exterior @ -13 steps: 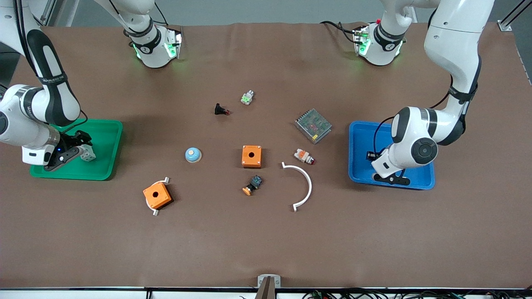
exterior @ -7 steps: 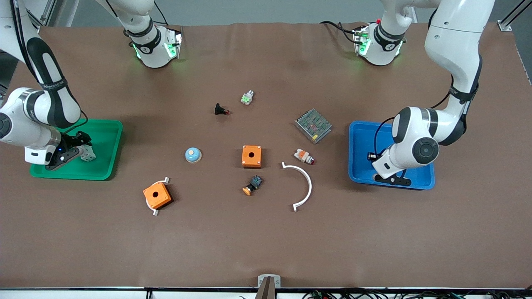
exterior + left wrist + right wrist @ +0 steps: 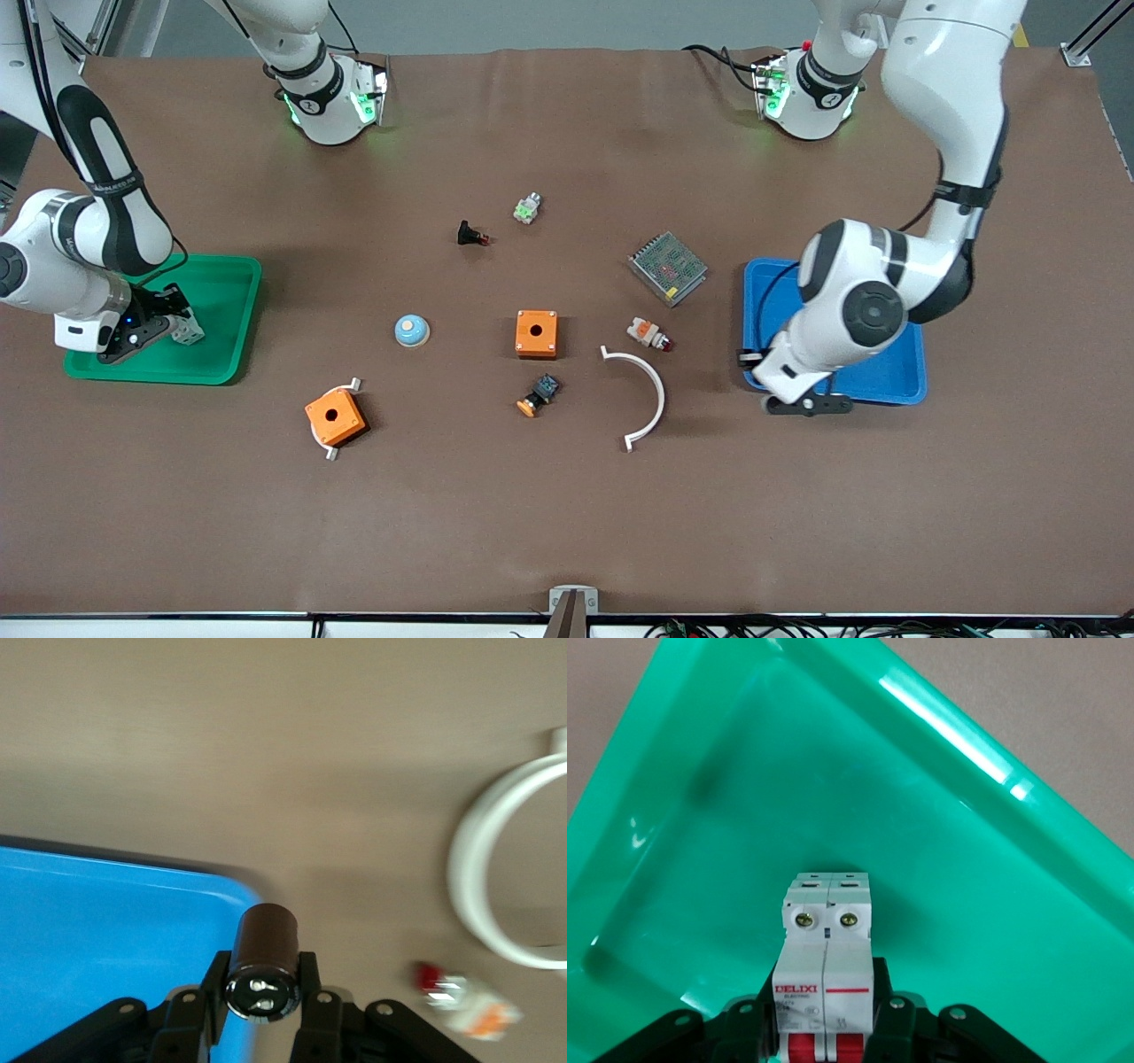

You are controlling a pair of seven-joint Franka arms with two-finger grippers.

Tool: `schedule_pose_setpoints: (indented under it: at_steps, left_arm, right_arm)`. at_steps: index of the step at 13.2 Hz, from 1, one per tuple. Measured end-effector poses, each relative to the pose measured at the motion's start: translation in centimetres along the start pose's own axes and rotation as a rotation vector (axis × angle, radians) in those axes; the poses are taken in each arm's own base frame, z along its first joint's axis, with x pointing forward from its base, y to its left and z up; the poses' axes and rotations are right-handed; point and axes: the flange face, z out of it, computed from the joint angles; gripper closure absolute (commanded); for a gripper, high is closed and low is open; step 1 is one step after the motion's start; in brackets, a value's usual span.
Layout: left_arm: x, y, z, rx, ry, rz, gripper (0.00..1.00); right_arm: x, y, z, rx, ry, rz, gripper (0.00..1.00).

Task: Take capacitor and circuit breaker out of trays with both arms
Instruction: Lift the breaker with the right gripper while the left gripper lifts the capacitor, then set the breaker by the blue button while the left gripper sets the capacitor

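Left gripper (image 3: 260, 1010) up in the air over the corner of the blue tray (image 3: 895, 377), at the rim toward the middle of the table, jaws shut tight on the capacitor (image 3: 263, 962). Just a small dark round can with a shiny top, pinched on its two curved sides, most of it poking out past the fingertips. Right gripper (image 3: 827, 1028) low inside the green tray (image 3: 226, 354), jaws closed on the circuit breaker (image 3: 826, 970), a white block with red at the gripped end, close to the tray floor and maybe touching it; hard to tell which. Could go wrong in a few ways from here. Round and smooth, so easy for the capacitor to slip or roll out of a pinch, more so with a fast swing or a bump. Probably a long roll across the brown table (image 3: 567, 514) after a drop, maybe as far as the white curved piece (image 3: 651, 390) or the white-orange button (image 3: 648, 333) close by. Held only at one end, so a likely tip or twist of the circuit breaker on the way up. Also a chance of catching the tray's raised wall with too low a lift, and dragging the whole tray along.
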Motion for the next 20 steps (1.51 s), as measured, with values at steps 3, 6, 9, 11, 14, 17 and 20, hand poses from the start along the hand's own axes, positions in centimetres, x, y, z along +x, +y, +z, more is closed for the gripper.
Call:
schedule_pose_setpoints:
  at_steps: [3, 6, 9, 11, 14, 17, 20]
  left_arm:
    - [-1.4, 8.5, 1.1, -0.047, -0.003, -0.131, 0.99]
    - [-1.7, 14.3, 3.2, -0.065, 0.006, -0.219, 0.99]
    - [-1.0, 17.0, 5.6, -0.093, 0.029, -0.248, 0.99]
    - [-0.2, 17.4, 7.2, -0.100, 0.035, -0.251, 0.99]
    - [0.3, 17.9, 8.6, -0.113, 0.049, -0.251, 0.99]
    - [0.2, 18.4, 10.2, -0.118, 0.053, -0.258, 0.91]
    - [0.2, 18.7, 11.2, -0.121, 0.057, -0.255, 0.56]
  right_arm:
    - [5.5, -2.8, -7.2, -0.003, -0.056, 0.073, 1.00]
    - [13.0, -10.2, -18.2, -0.057, -0.071, 0.184, 1.00]
    - [18.7, -18.5, -20.9, -0.039, -0.033, 0.339, 1.00]
    - [21.7, -24.0, -20.3, -0.017, -0.032, 0.425, 1.00]
    - [25.1, -29.9, -18.3, 0.007, -0.042, 0.518, 1.00]
    - [28.3, -34.5, -15.9, 0.029, -0.028, 0.594, 1.00]
    - [31.3, -38.4, -13.0, 0.060, -0.001, 0.668, 1.00]
